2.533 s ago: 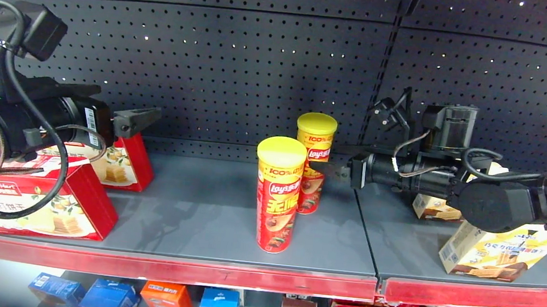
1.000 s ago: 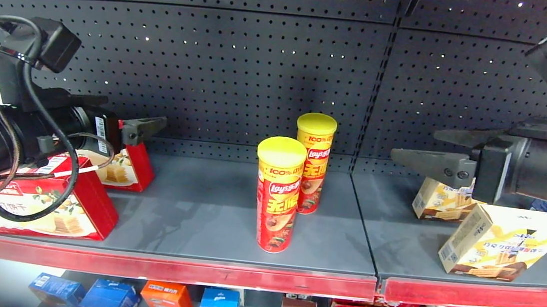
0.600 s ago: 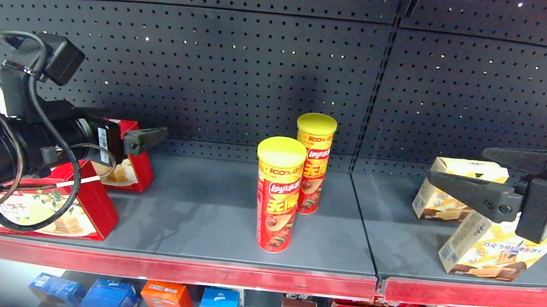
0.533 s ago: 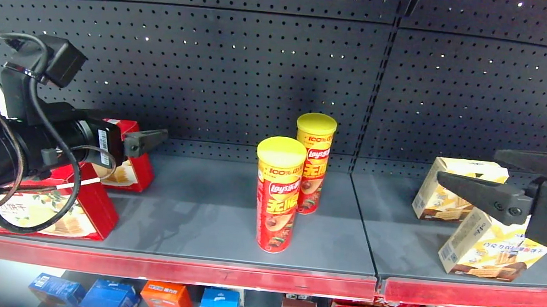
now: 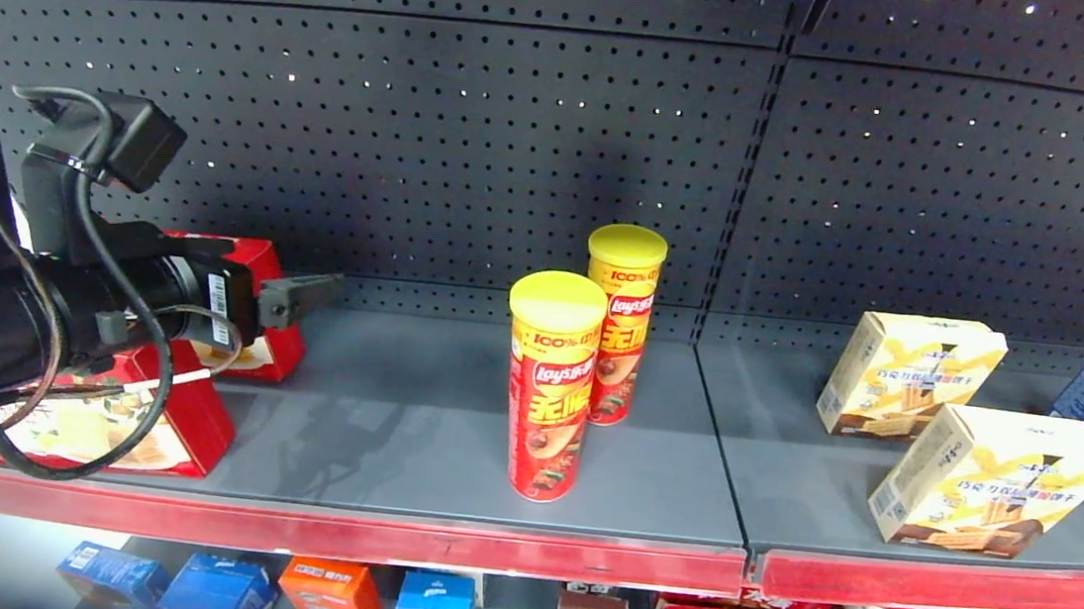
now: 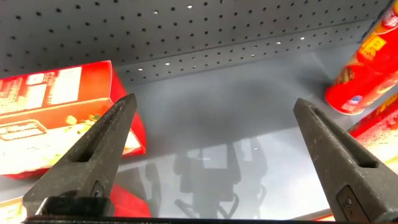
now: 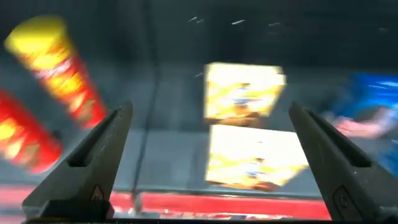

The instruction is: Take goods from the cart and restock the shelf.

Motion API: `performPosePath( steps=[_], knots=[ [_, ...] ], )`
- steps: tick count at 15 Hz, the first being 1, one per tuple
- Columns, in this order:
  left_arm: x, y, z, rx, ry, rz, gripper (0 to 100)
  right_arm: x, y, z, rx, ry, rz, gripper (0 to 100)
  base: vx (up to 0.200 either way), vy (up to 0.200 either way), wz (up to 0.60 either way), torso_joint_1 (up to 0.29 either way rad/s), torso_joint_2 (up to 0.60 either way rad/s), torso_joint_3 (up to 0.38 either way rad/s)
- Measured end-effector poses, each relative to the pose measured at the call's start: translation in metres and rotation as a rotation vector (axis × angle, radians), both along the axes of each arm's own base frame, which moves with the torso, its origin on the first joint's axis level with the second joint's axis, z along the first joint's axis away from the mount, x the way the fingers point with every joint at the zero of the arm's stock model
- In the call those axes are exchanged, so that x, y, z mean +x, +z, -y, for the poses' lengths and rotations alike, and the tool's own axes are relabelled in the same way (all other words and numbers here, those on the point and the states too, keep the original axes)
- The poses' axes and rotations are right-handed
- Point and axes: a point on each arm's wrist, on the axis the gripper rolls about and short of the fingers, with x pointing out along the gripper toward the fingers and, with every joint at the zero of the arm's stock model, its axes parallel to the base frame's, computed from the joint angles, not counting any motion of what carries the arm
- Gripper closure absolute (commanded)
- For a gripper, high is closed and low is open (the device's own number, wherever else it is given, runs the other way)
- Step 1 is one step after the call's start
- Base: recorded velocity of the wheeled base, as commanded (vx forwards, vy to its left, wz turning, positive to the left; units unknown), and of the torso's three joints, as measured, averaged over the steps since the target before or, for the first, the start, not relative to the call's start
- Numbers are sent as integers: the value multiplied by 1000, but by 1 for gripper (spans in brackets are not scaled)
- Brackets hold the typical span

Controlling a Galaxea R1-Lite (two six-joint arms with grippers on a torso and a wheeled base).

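**Both jaws empty; cans upright mid-shelf; left arm the nearer**

Left gripper (image 6: 214, 104): jaws spread wide, nothing between them; it hangs over the shelf (image 5: 391, 429), just beside the rear red box (image 5: 276, 357), aimed at the back panel.

Right gripper (image 7: 210, 107): jaws equally wide, empty; judged to sit off the shelf's front lip, facing the yellow boxes (image 5: 908, 375).

Goods already placed: front can (image 5: 549, 385) and rear can (image 5: 620, 322); both upright, long axis vertical; rear one just behind the front one and a little to the robot's right; touching or not, cannot tell.

Key relation: cans lie to the robot's right of the left jaws, with grey deck between them; they lie to the robot's left of the right jaws.

Judgement: nothing is in hand, so a fetch from the cart comes next; the deck between red box and cans suits the left arm; mind the red box on backing out.
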Motion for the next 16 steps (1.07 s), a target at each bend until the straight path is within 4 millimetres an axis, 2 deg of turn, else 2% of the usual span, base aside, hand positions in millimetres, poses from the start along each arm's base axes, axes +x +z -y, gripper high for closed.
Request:
performPosePath(
  steps=[3, 5, 9, 12, 16],
  knots=[
    [-4, -5, 12, -18, -41, -32, 0, -13, 1, 13, 5, -62, 8, 0, 0, 0, 0, 0, 0, 0],
    [-12, -18, 23, -9, -86, -77, 0, -22, 1, 26, 6, -127, 10, 0, 0, 0, 0, 0, 0, 0],
    [-24, -43, 31, 21, -138, -164, 0, -40, -6, 44, 11, -224, 19, 0, 0, 0, 0, 0, 0, 0],
    [-19, -55, 39, 43, -165, -206, 0, -50, -9, 50, 14, -254, 25, 0, 0, 0, 0, 0, 0, 0],
    [-6, -67, 48, 85, -187, -243, 0, -54, -8, 52, 21, -262, 36, 0, 0, 0, 0, 0, 0, 0]
  ],
)
